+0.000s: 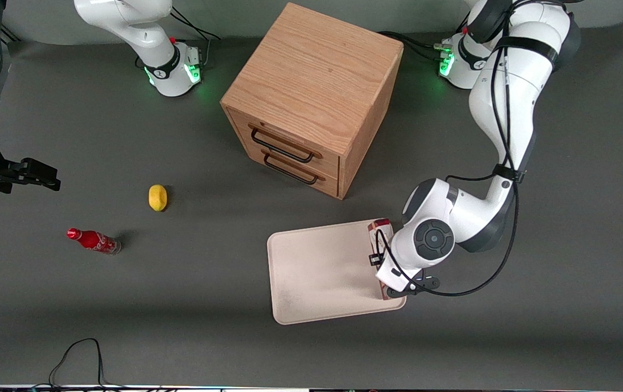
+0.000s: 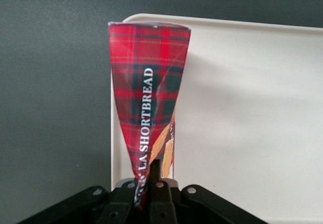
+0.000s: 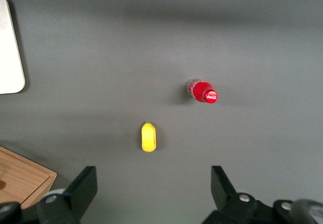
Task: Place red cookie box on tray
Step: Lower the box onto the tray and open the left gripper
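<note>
The red cookie box (image 2: 149,82), a tartan carton lettered SHORTBREAD, lies along the edge of the cream-white tray (image 2: 252,108) that faces the working arm's end of the table. My gripper (image 2: 150,181) is shut on it, and the carton is pinched narrow between the black fingers (image 2: 155,171). In the front view the wrist covers most of the box; its white-and-red end (image 1: 379,226) shows at the tray's (image 1: 317,267) corner nearest the cabinet. The gripper (image 1: 388,269) hangs over that tray edge. Whether the box rests on the tray or is held just above it, I cannot tell.
A wooden drawer cabinet (image 1: 311,98) with two black handles stands farther from the front camera than the tray. A yellow lemon (image 1: 157,197) and a small red cola bottle (image 1: 93,240) lie toward the parked arm's end. A black cable (image 1: 80,354) loops at the table's near edge.
</note>
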Robot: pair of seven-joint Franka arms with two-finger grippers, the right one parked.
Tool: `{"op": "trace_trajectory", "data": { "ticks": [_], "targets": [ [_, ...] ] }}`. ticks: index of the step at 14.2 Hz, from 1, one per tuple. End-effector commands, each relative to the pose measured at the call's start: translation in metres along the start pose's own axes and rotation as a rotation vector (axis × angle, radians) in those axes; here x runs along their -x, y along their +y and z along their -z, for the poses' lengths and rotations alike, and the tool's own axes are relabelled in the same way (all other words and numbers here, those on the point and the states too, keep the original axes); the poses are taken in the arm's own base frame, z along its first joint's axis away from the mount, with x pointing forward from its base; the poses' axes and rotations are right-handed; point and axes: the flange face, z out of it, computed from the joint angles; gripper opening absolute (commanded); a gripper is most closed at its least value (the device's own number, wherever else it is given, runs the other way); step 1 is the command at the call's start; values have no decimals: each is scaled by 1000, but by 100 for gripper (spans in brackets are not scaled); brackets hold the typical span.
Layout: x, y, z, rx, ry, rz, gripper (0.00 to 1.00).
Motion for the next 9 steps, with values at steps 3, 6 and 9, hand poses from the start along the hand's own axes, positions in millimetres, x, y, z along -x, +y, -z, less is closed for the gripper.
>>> {"op": "trace_trajectory", "data": {
  "ticks": [3,6,9],
  "targets": [
    [1,3,-3,12,46,15,8],
    [-1,1,-2,12,46,17,100],
    [0,2,-2,12,46,20,100]
  ]
}}
